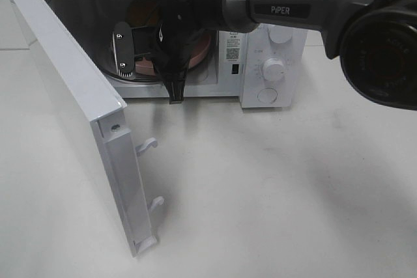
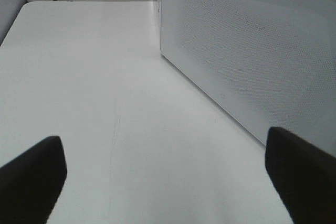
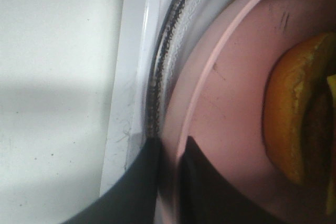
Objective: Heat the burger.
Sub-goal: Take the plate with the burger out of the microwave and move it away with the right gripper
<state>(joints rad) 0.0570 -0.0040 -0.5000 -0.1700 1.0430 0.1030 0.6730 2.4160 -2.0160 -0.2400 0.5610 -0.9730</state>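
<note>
The right pincer [image 3: 169,182] is pinching the rim of the pink plate [image 3: 231,103] inside the microwave [image 1: 273,63]. The burger [image 3: 302,119] is sitting on that plate (just past the pincer). The left pincer [image 2: 168,182] is spread wide over the white surface [image 2: 105,103].

Right arm [image 1: 287,11] reaching into the open white microwave [image 1: 260,63], its gripper [image 1: 171,73] at the pink plate [image 1: 203,49], door [image 1: 71,96] swung wide

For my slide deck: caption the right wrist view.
Right gripper pinches the pink plate's rim, burger aboard, inside the microwave.
</note>
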